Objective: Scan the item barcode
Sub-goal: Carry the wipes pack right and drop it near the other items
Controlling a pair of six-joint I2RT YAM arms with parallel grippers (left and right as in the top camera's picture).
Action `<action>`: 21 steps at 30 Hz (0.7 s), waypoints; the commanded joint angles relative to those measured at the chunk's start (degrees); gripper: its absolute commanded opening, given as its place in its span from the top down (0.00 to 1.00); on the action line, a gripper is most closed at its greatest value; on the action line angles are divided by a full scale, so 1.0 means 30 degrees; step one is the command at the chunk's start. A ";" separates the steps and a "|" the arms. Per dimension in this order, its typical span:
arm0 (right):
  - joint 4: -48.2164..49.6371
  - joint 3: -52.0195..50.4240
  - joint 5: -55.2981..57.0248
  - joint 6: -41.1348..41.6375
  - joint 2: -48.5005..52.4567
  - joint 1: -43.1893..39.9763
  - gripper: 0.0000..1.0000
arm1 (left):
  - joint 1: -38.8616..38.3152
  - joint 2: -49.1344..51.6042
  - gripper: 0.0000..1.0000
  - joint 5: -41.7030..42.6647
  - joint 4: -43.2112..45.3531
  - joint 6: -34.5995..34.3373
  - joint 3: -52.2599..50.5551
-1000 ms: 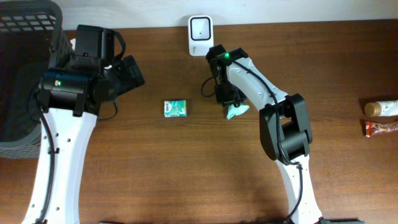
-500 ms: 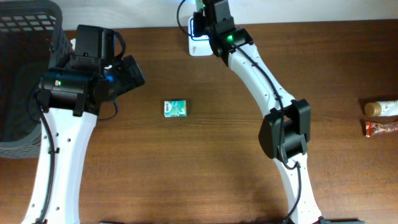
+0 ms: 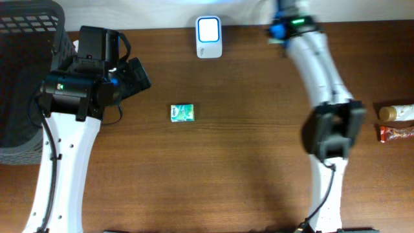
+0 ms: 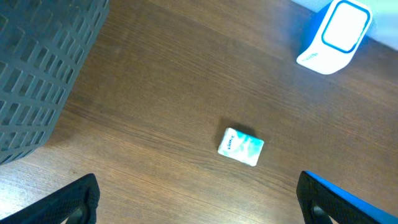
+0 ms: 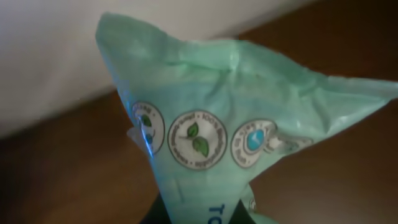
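1. Brown wooden surface carried a white scanner (image 3: 209,37) at 12 o'clock, its window lit, and a grey basket (image 3: 26,71) at 9 o'clock.
2. The right hand (image 3: 288,24) was clamped tight on a green pouch (image 5: 205,137) at 1 o'clock, well off the scanner's 3 o'clock side.
3. The left hand (image 3: 134,75) stood wide and empty at 10 o'clock; a small teal packet (image 3: 182,112) lay near centre.
4. No barcode showed on the pouch face in the wrist view. The pouch had already been held at the scanner window and was now being carried away toward 3 o'clock.
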 commanded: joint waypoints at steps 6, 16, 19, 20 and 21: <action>-0.3606 0.0197 -0.2200 0.0517 0.0474 -0.8714 0.93 | 0.0022 -0.0066 0.01 -0.0022 0.0015 0.0313 0.0036; -0.3155 0.0153 -0.5916 0.0328 0.1698 -1.1001 0.19 | 0.0022 -0.0066 0.01 -0.0022 0.0015 0.0313 0.0036; -0.3177 0.0153 -1.5045 -0.3417 0.1698 -0.9806 0.13 | 0.0022 -0.0066 0.01 -0.0022 0.0015 0.0313 0.0036; -0.3249 0.0153 -1.6436 -0.3876 0.1698 -0.9216 0.13 | 0.0022 -0.0066 0.01 -0.0022 0.0015 0.0313 0.0036; -0.3555 0.0153 -1.7384 -0.3891 0.1698 -0.8415 0.12 | 0.0022 -0.0066 0.01 -0.0022 0.0015 0.0313 0.0036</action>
